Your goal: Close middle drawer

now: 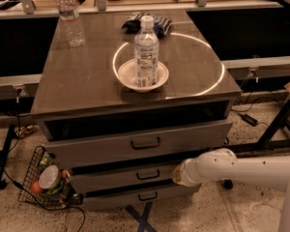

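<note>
Camera view: the only view
Gripper [178,174]: at the tip of the white arm [241,168], low right, against the right end of the middle drawer's front; clenched or released, I cannot tell
Middle drawer [130,177]: 2nd of 3, sticking out slightly, less than the top drawer [135,144]
Counter [87,81]: 1 water bottle [146,52] upright in a white bowl [128,76]; a 2nd bottle [70,17] back left
Floor: wire basket [31,178] left of the drawers
</note>
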Controlling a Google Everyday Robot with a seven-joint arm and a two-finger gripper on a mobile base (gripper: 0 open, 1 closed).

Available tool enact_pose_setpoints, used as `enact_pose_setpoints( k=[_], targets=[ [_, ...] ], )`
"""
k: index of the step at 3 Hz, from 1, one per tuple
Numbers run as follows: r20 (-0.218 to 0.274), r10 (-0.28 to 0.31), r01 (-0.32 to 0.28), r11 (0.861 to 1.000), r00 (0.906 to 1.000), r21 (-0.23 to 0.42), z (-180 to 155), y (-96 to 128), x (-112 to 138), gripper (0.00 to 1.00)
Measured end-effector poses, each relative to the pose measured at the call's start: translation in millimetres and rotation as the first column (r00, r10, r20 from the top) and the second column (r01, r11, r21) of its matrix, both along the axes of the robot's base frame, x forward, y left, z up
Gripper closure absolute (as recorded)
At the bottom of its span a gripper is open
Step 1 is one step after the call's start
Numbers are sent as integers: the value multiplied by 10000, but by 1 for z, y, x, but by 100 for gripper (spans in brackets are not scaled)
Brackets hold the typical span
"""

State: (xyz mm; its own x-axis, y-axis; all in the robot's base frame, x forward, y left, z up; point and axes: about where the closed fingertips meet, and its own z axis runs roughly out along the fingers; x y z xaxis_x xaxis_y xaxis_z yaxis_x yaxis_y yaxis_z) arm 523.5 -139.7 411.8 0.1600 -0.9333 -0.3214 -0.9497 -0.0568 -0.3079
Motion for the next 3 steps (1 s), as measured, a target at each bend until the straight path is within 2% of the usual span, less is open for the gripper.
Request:
enact_pose_setpoints(
  k=[1, 2, 3],
  targets=[
    [845, 193, -222, 9992, 9962, 329, 9, 25, 30, 100],
    [968, 192, -220, 9994, 9951, 281, 13, 25, 33, 100],
    [843, -182, 217, 9989, 9963, -417, 31, -8, 14, 100]
  ],
)
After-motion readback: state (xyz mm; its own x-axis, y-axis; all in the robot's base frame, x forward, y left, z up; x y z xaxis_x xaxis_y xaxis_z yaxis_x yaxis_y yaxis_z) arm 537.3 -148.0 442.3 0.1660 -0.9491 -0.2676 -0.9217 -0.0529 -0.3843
